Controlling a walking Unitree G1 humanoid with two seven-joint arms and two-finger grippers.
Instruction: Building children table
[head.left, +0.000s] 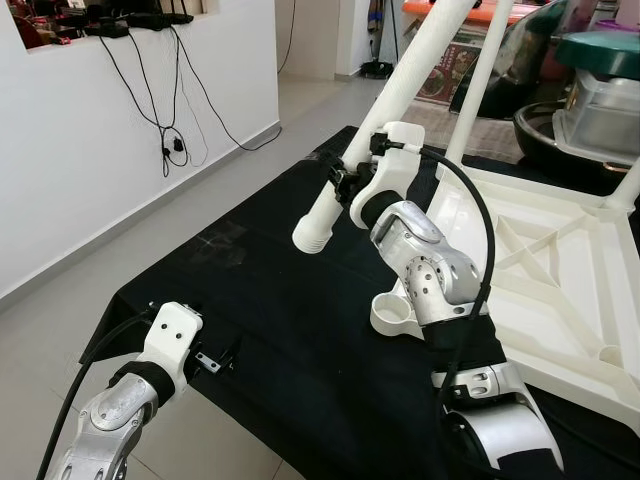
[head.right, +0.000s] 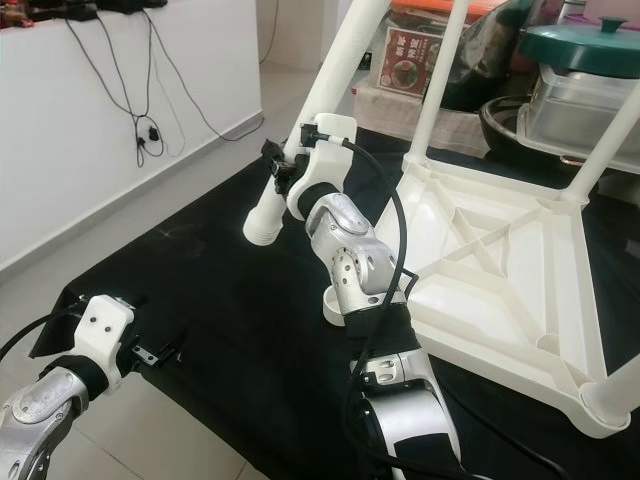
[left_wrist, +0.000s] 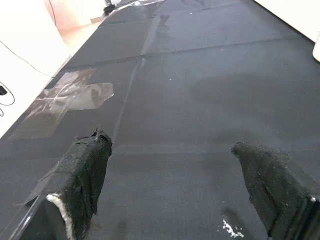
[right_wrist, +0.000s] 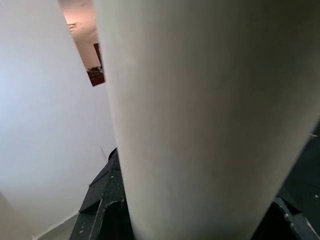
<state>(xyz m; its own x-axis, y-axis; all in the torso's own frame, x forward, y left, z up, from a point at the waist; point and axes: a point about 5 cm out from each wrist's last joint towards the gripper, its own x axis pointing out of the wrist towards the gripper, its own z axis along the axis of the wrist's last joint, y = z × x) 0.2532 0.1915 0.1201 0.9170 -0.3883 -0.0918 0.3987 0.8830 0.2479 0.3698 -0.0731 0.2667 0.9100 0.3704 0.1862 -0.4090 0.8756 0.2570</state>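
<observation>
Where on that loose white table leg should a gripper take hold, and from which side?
On the smooth round shaft of the table leg, above its ridged lower end, closing across its width from the side. That is where the right gripper holds it now. The leg tilts in the air, so a mid-shaft grip probably keeps the ridged end free for the socket.

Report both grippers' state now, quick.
Left gripper: open, holding nothing, over the black cloth.
Right gripper: shut on the white table leg, held tilted above the cloth.
</observation>
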